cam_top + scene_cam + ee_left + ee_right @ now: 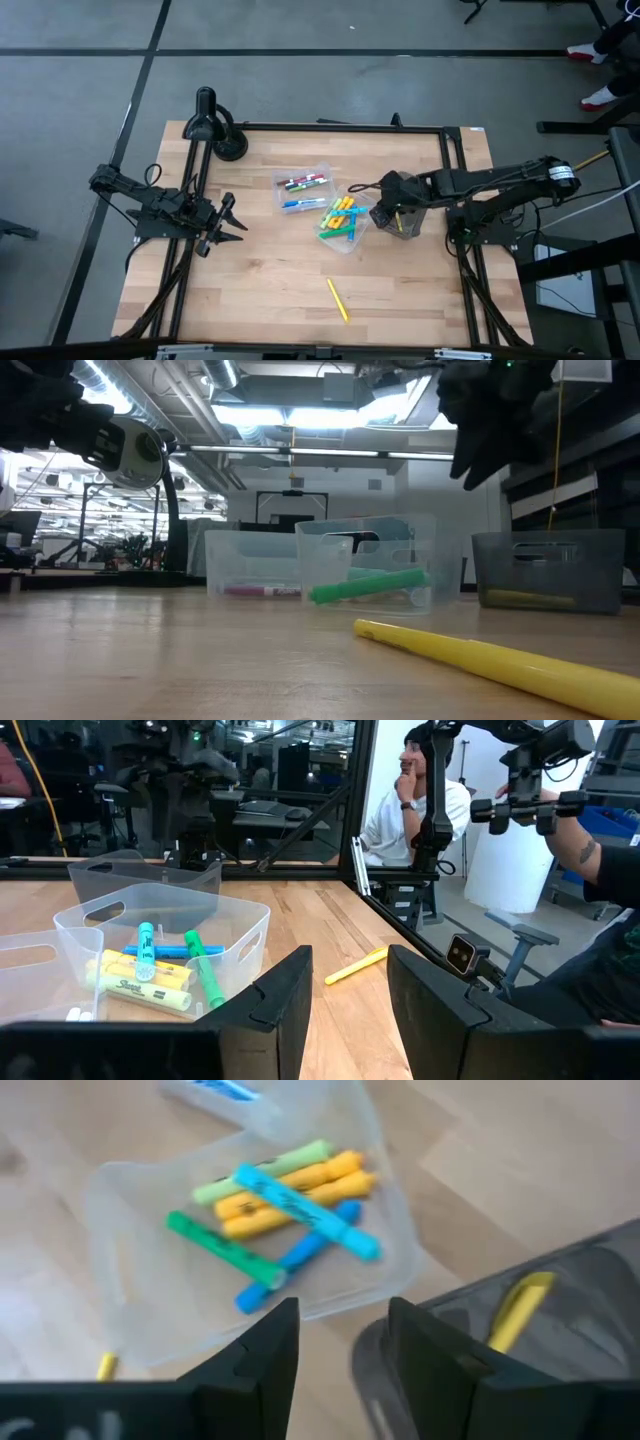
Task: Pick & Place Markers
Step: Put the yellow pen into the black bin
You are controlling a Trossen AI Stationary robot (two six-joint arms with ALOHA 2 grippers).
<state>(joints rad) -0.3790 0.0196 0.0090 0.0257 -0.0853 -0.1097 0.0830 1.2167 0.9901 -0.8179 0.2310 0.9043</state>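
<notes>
Several markers, green, yellow, orange and blue, lie in a clear tray [345, 222] at the table's middle; the right wrist view shows them heaped [285, 1210]. A second clear tray [303, 190] holds a few more. One yellow marker [338, 300] lies loose on the wood near the front edge. Another yellow marker [520, 1308] lies in the dark grey bin [400, 220]. My right gripper [340, 1340] hovers open above the gap between tray and bin, holding nothing. My left gripper [228, 225] waits open at the table's left side, pointing toward the trays.
A black lamp-like stand [215, 125] sits at the far left corner. Black frame rails [455, 180] run along the table's sides. Bare wood lies between the trays and the near edge. A seated person [420, 805] is beyond the table.
</notes>
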